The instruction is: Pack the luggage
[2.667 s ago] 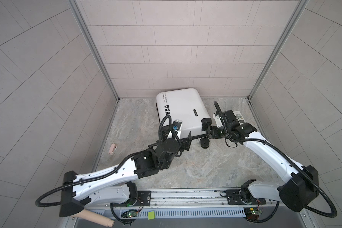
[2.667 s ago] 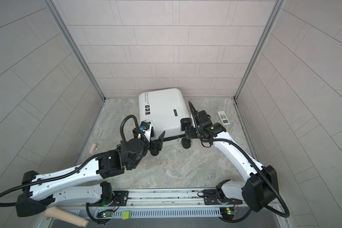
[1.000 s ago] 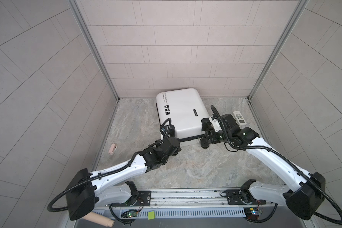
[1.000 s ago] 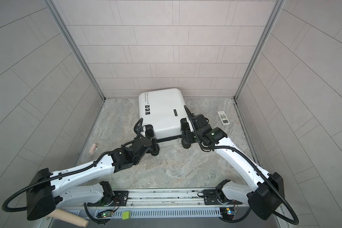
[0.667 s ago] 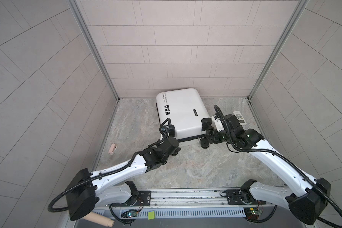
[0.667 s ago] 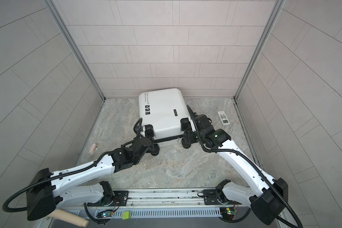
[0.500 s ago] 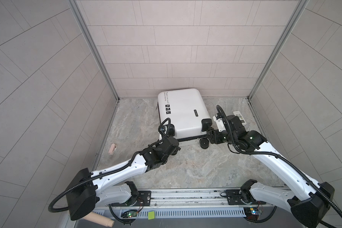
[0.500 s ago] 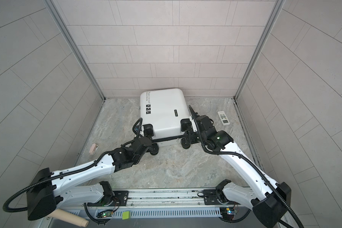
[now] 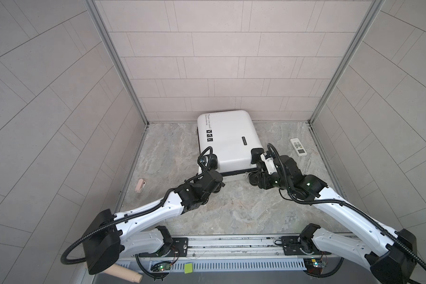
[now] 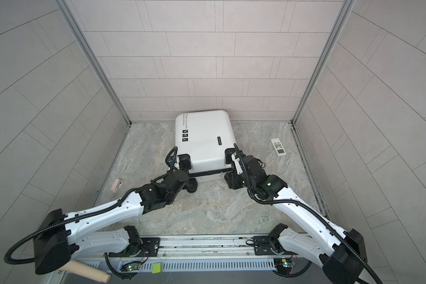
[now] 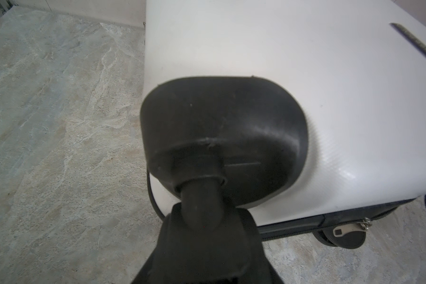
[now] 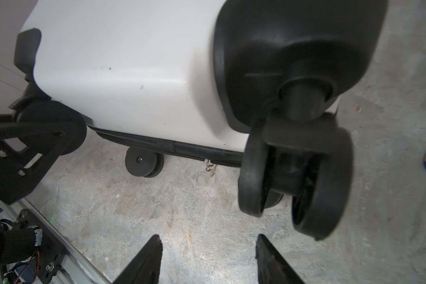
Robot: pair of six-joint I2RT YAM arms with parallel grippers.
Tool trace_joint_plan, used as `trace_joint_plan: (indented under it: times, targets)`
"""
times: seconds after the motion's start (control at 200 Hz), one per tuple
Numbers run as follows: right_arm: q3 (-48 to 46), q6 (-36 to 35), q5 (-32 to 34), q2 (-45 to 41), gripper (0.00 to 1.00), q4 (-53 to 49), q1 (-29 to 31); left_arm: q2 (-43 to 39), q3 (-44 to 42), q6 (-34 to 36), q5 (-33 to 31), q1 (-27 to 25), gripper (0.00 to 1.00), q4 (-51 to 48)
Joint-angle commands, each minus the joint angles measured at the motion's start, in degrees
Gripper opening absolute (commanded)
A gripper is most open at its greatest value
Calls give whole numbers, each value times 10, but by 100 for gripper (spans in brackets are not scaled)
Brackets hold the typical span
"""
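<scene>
**Top views.** The luggage (image 9: 228, 140) lies flat and closed, white shell up. Its far edge is at the back wall (image 9: 214, 73) and its wheel end faces my base. Bare marble floor (image 9: 167, 152) runs from its left side to the side wall. There is floor on its right too, with a remote (image 9: 298, 147) well apart from it, near the right wall. A small pink object (image 9: 140, 185) sits at the left floor edge. My left claw (image 9: 215, 184) is at the near-left corner and my right claw (image 9: 255, 180) at the near-right corner. The floor between my two arms is open.

**Left wrist.** My left claw (image 11: 202, 228) is pinched on the near-left caster (image 11: 199, 209), below the black corner cap (image 11: 221, 137). My own claw hides the wheel itself. The zipper band (image 11: 293, 225) runs along the near edge, with a zipper pull (image 11: 340, 231) hanging from it. There is bare floor beside the corner.

**Right wrist.** My right claw (image 12: 209, 248) is spread, with only floor between its fingers (image 12: 148, 260). The near-right caster (image 12: 295, 182), a twin wheel, is just ahead of the gap and off to one side, untouched. A lower caster (image 12: 143, 162) rests on the floor under the band. Across the near edge, my left claw is seen clamped on its wheel.
</scene>
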Motion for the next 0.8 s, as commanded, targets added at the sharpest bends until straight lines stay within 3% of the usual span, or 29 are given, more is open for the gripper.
trace_joint_plan:
  times: [0.0,0.235,0.39,0.57,0.69,0.791]
  targets:
    - [-36,37,20,-11,62,83,11,-3,12,25,20,-5,0,13]
    - [-130,65,26,14,55,243,36,-3,13,21,22,-5,0,10]
    - [-205,47,104,27,53,378,90,3,13,15,24,-5,0,13]
    - [-286,48,166,42,55,522,93,2,15,15,25,-5,0,11]
    - [-295,39,204,70,57,565,93,5,12,14,27,-6,0,15]
    - [-293,29,185,106,50,619,93,8,12,11,32,-5,0,20]
